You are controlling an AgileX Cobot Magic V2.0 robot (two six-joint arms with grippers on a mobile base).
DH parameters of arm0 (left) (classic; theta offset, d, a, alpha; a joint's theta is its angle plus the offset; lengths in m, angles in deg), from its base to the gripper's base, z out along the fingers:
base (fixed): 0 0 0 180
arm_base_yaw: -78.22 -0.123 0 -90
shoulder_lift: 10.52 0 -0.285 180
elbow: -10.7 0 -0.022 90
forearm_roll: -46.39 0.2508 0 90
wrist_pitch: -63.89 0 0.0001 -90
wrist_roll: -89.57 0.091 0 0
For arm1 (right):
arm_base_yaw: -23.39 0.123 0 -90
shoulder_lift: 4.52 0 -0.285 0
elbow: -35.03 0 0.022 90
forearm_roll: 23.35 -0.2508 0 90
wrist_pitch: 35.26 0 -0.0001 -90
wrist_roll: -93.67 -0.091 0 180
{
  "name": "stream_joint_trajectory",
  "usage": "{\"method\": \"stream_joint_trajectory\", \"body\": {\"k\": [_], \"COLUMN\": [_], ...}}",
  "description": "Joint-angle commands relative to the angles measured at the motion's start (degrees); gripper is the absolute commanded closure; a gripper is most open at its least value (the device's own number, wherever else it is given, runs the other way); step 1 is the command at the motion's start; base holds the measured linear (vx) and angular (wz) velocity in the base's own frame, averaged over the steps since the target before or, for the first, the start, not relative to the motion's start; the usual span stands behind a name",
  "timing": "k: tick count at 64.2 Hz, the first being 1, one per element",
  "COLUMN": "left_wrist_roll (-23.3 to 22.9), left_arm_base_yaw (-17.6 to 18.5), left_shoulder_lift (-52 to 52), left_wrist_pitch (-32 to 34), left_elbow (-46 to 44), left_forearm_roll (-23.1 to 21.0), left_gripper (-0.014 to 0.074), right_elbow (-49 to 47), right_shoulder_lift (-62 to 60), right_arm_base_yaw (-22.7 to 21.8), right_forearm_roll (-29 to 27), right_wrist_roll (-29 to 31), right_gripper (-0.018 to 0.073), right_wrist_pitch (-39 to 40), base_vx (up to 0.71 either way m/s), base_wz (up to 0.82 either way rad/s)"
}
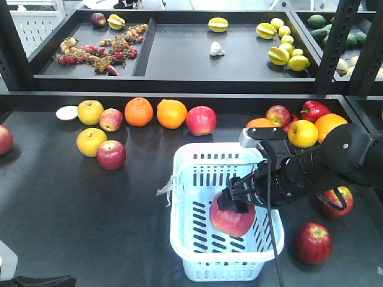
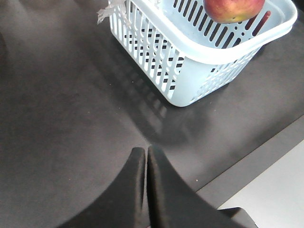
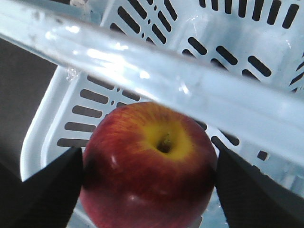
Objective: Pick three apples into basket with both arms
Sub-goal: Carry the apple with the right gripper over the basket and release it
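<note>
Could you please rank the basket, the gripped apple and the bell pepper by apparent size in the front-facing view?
1. basket
2. apple in the right gripper
3. bell pepper, which is farther from the camera, so its true size is unsure

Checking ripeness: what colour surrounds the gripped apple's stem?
Yellow on the apple, best in right wrist view.

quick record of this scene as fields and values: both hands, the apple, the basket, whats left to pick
right hand: shut on an apple, within the basket opening
left hand: shut, holding nothing, over the dark table beside the basket
apple look: red, yellow around the stem, stem facing up
apple contact: cannot tell if it touches the basket floor
basket: upright on the table, no other apple visible inside
loose apples: two on the table just right of the basket, more on the left
</note>
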Motion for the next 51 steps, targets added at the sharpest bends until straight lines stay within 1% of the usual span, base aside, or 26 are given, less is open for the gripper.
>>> {"method": "stream_joint_trajectory", "body": {"k": [1,6,13,18,22,31,35,39,42,47,49,51], "left_wrist_roll": [-0.47,-0.47,-0.47,-0.47,-0.47,-0.47,-0.47,-0.47,-0.47,-0.47,-0.47,-0.47], "left_arm_base_yaw": [0.19,0.19,0.19,0.19,0.19,0.19,0.19,0.19,0.19,0.19,0.19,0.19], "left_shoulder_lift": [0.12,0.12,0.12,0.12,0.12,0.12,0.12,0.12,0.12,0.12,0.12,0.12], "left_wrist_pitch": [3.4,3.4,3.34,3.34,3.34,3.34,3.34,3.17,3.17,3.17,3.17,3.17], "left_elbow": [-1.5,-1.5,-1.5,-1.5,-1.5,-1.5,-1.5,-1.5,-1.5,-1.5,-1.5,-1.5], "left_forearm_roll": [-0.88,-0.88,-0.88,-0.88,-0.88,-0.88,-0.88,-0.88,-0.88,-0.88,-0.88,-0.88], "left_gripper": [0.0604,0.0604,0.0604,0.0604,0.0604,0.0604,0.0604,0.0604,0.0604,0.0604,0.0604,0.0604], "right_elbow": [-1.22,-1.22,-1.22,-1.22,-1.22,-1.22,-1.22,-1.22,-1.22,-1.22,-1.22,-1.22], "right_shoulder_lift": [-2.07,-2.07,-2.07,-2.07,-2.07,-2.45,-3.38,-4.82,-6.48,-9.41,-10.65,-12.23], "right_arm_base_yaw": [0.08,0.08,0.08,0.08,0.08,0.08,-0.21,-0.43,-1.07,-2.21,-2.88,-3.52], "right_forearm_roll": [-1.75,-1.75,-1.75,-1.75,-1.75,-1.75,-1.7,-1.66,-1.38,0.56,1.8,3.55], "right_wrist_roll": [0.9,0.9,0.83,0.73,0.52,-0.4,-1.2,-1.87,-2.55,-4.52,-5.47,-6.57], "right_gripper": [0.0164,0.0025,-0.012,-0.0171,-0.017,-0.0148,-0.0122,-0.0077,-0.0033,0.0081,0.0134,0.021], "right_wrist_pitch": [1.7,1.57,0.84,0.41,0.2,-1.62,-3.49,-5.94,-8.16,-12.21,-13.38,-14.55], "base_vx": [0.0,0.0,0.0,0.0,0.0,0.0,0.0,0.0,0.0,0.0,0.0,0.0], "base_wz": [0.0,0.0,0.0,0.0,0.0,0.0,0.0,0.0,0.0,0.0,0.0,0.0]}}
